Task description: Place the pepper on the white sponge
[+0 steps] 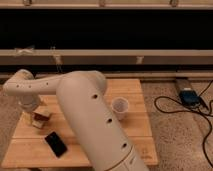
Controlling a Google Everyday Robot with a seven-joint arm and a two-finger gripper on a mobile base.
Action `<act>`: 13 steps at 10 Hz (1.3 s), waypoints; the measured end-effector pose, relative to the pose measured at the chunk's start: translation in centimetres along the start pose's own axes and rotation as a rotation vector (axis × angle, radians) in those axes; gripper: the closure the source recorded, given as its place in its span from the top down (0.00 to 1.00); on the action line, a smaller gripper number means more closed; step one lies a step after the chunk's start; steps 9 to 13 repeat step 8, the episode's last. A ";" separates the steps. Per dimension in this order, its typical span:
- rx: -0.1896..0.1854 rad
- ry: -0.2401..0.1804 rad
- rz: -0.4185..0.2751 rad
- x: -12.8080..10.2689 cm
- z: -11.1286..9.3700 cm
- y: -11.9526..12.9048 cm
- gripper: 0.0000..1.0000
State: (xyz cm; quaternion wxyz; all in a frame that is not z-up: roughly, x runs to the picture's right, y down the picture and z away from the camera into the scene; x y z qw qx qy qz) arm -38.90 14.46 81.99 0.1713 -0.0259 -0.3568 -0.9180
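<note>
Camera view: single arm sweeps from lower right up and over to far left of wooden table, elbow joint at left edge, wrist dropping down toward tabletop. Gripper low over left part of table, directly above a small pale block, apparently the white sponge. Fingers not resolvable; open or closed cannot tell. Dark reddish patch at top of that block, right under gripper, reads as the pepper, though too small to confirm shape or long axis. Cannot tell whether pepper already rests on sponge or hangs pinched just above it; touching or apart not clear.

Key relation: pepper, sponge and gripper stacked in nearly one vertical line, no sideways offset visible. Coming move judged as purely vertical: straight lift away. No lateral reach needed.

Nearby: black phone flat on table, toward camera and slightly right of sponge, apart from it. Pale cup upright at right of centre, well apart, on far side of arm's bulk. Neither in path.

Risk, as judgement: slender glossy pepper on soft small block may roll off if lying across narrow side; long axis best along sponge's length.
</note>
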 end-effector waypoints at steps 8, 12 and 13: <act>-0.013 0.060 0.055 -0.9 -1.6 1.9 0.80; -0.013 0.060 0.055 -0.9 -1.6 1.9 0.80; -0.013 0.060 0.055 -0.9 -1.6 1.9 0.80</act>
